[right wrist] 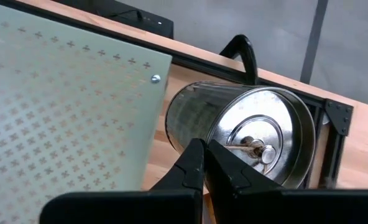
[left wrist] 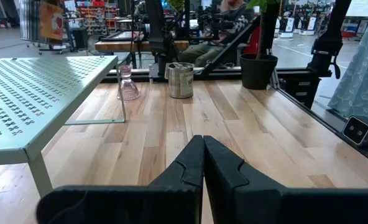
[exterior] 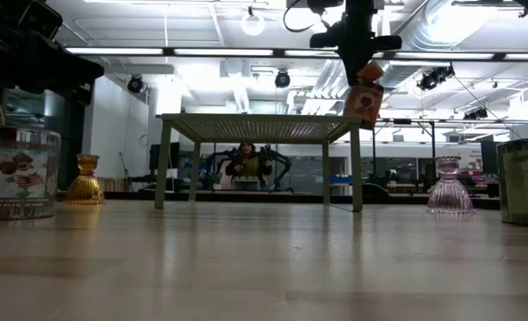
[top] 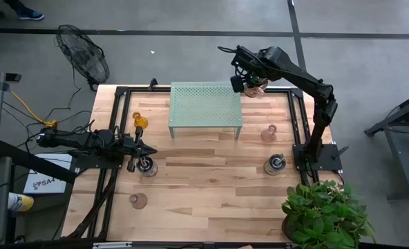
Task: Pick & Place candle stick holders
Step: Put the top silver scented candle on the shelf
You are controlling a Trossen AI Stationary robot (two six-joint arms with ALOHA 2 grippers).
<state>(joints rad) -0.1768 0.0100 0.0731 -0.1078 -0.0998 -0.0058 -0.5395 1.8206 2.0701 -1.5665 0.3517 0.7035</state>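
A silvery metal holder with reddish marks (right wrist: 246, 134) hangs tilted in the air by the far right corner of the pale green perforated stand (top: 206, 104), its rim pinched in the closed right gripper (top: 249, 82). The left gripper (top: 144, 148), jaws pressed together and empty, is raised well above the table just beside another silvery holder (top: 147, 166). The amber glass holder (top: 140, 121) stands left of the stand and a pinkish one (top: 269, 133) right of it.

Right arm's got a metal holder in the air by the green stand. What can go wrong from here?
1. The right gripper pinches only the rim of the tilted metal holder; that grip may slip.
2. The holder hangs right by the green stand's corner; it may clip the edge.
3. A drop here may roll toward the table's back rail.
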